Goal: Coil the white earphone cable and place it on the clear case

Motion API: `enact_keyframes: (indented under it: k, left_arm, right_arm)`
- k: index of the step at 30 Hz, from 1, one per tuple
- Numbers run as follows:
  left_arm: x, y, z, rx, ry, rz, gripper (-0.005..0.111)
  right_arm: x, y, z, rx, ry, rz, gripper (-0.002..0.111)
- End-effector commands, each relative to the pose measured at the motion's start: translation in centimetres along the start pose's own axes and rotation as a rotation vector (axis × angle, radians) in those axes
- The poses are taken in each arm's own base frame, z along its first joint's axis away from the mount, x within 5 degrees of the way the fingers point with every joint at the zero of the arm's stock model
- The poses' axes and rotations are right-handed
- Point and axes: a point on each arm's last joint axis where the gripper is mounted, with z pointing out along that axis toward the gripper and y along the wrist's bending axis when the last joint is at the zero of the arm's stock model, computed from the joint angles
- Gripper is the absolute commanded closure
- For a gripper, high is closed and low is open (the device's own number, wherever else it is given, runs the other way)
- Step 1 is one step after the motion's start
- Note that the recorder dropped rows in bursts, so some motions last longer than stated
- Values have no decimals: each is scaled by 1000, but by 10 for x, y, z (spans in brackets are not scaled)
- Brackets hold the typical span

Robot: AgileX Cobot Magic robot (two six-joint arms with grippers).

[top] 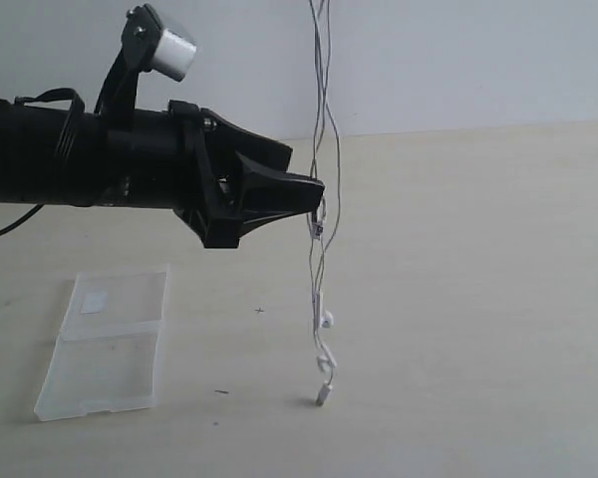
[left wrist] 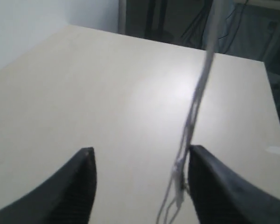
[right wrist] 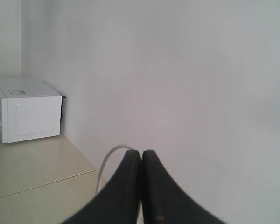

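- Right gripper (right wrist: 141,154): fingers pressed together with a white loop emerging beside them. You appear to be pinching the white earphone cable (left wrist: 195,105) high above the table (top: 478,299).
- Left gripper (left wrist: 141,149): jaws spread, with the cable hanging against one finger, unclamped.
- Cable: several strands dangle, and the plug (top: 322,398) touches the table.
- Clear case (top: 105,344): lies flat, well apart from the cable, on the left arm's side.
- Hazards: if you close on too few strands, loops spill. The thin wire may slip the upper pinch. The dragging plug may snag.

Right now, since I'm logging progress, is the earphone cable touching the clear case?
Apart. The exterior view shows the cable hanging right of the case, with bare table between them.
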Motion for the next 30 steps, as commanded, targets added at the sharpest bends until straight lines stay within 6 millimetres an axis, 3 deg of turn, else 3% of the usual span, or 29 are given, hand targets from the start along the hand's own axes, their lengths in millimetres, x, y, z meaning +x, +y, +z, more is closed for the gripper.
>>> enact_keyframes:
  k: [1, 6, 8, 26, 28, 30]
  left_arm:
    - [-7, 0, 9, 80, -45, -1, 60]
    - [-7, 0, 9, 80, -42, -34, 32]
    - [-7, 0, 9, 80, -42, -35, 27]
    - [-1, 11, 13, -4, 1, -39, 32]
    - [2, 10, 20, 13, 9, -41, 38]
    - [3, 5, 28, 39, 18, -63, 57]
  right_arm:
    - [-6, 2, -5, 1, -16, 2, 108]
    - [-5, 2, -5, 3, -12, -2, 108]
    - [-5, 2, -5, 3, -12, -2, 108]
    - [-6, 2, -5, 3, -17, 2, 108]
    - [-6, 1, -5, 5, -21, 4, 108]
    - [-6, 1, -5, 5, -21, 4, 108]
